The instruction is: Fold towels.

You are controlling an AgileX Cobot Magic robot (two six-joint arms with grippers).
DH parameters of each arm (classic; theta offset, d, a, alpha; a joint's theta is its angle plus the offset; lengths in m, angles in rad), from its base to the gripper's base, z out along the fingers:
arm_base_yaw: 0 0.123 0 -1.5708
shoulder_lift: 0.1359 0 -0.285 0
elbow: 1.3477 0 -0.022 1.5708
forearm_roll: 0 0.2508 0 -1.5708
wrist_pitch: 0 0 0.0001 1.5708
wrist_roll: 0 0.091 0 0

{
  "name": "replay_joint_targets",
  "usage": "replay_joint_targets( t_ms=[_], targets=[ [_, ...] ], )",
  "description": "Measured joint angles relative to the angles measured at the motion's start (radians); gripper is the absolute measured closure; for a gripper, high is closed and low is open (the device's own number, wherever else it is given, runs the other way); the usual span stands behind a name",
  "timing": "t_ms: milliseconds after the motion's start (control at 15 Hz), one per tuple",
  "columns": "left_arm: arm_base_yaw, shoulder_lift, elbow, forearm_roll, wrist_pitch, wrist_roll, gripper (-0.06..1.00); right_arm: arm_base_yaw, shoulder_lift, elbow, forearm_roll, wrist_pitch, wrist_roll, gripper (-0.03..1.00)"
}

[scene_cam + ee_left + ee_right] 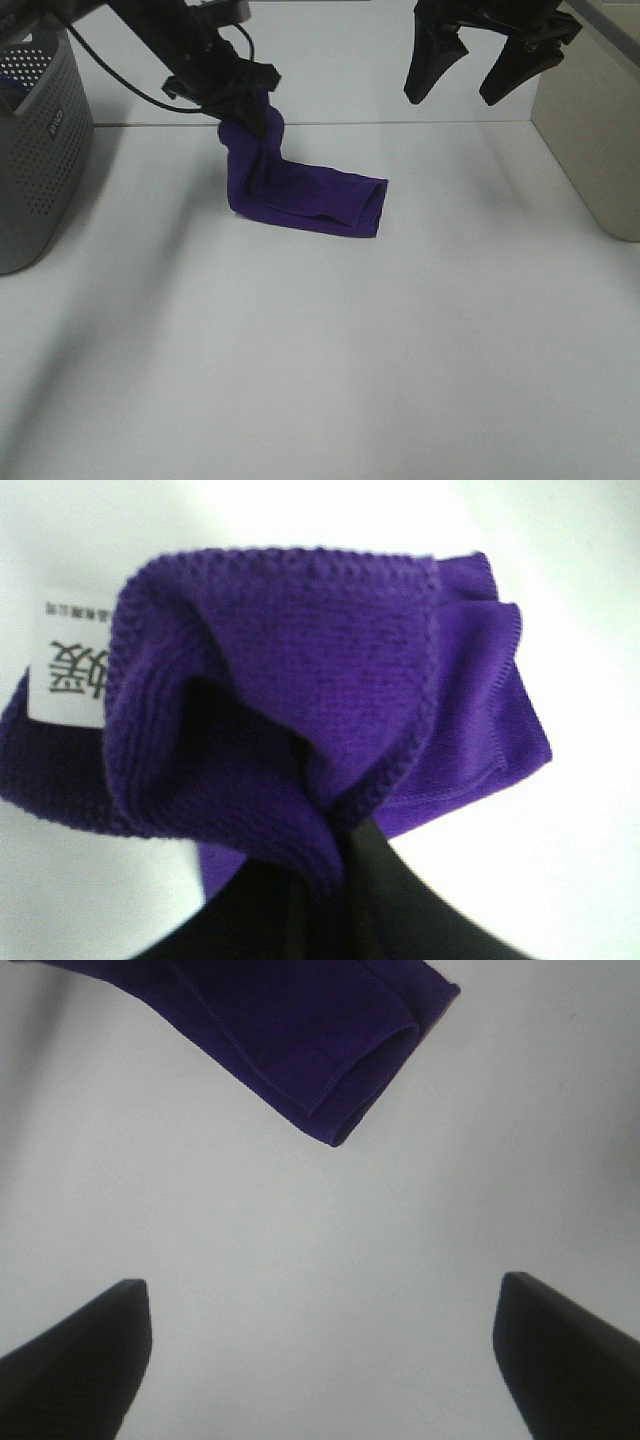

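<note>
The deep purple towel (305,195) lies folded into a long band on the white table, its left end lifted. My left gripper (243,100) is shut on that raised end and holds it above the table. The left wrist view shows the bunched towel (330,680) pinched between the dark fingers (300,910), with the white care tag (70,670) at one side. My right gripper (462,82) is open and empty, raised above the table behind and right of the towel. The right wrist view shows the towel's folded end (320,1040) beyond the spread fingertips (90,1350).
A grey perforated basket (35,150) stands at the left edge of the table. A beige box (595,130) stands at the right edge. The white table (320,360) stretches in front of the towel.
</note>
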Motion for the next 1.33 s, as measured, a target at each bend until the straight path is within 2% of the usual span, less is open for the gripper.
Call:
replay_joint_targets(
  t_ms=[267, 333, 400, 533, 667, 800, 1000, 1067, 1133, 1333],
  targets=[
    [-0.096, 0.04, 0.0, 0.004, -0.004, -0.035, 0.91, 0.0, -0.05, 0.0, 0.0, 0.0, 0.0, 0.07],
    [-0.112, 0.049, 0.0, -0.005, -0.015, -0.044, 0.83, 0.0, -0.066, 0.0, 0.0, 0.001, 0.0, 0.07],
    [-0.127, 0.056, 0.0, -0.031, -0.024, -0.047, 0.65, 0.0, -0.078, 0.0, 0.0, 0.001, 0.0, 0.07],
    [-0.171, 0.061, 0.0, -0.106, -0.047, -0.04, 0.23, 0.0, -0.099, 0.0, 0.004, 0.001, 0.0, 0.07],
    [-0.196, 0.055, 0.0, -0.136, -0.055, -0.038, 0.1, 0.0, -0.119, 0.0, 0.004, 0.002, 0.0, 0.07],
    [-0.197, 0.036, -0.022, -0.135, -0.026, -0.036, 0.07, 0.0, -0.168, 0.0, 0.006, 0.002, 0.0, 0.07],
    [-0.182, -0.01, -0.068, -0.078, -0.013, -0.029, 0.07, 0.0, -0.179, 0.0, 0.007, 0.002, 0.0, 0.07],
    [-0.181, -0.015, -0.078, -0.086, -0.013, -0.026, 0.07, 0.0, -0.179, 0.0, 0.007, 0.002, 0.0, 0.07],
    [-0.174, -0.021, -0.091, -0.153, -0.015, 0.001, 0.07, 0.0, -0.179, 0.0, 0.007, 0.002, 0.0, 0.07],
    [-0.177, -0.004, -0.092, -0.239, -0.01, 0.022, 0.07, 0.0, -0.179, 0.0, 0.007, 0.002, 0.0, 0.07]
  ],
)
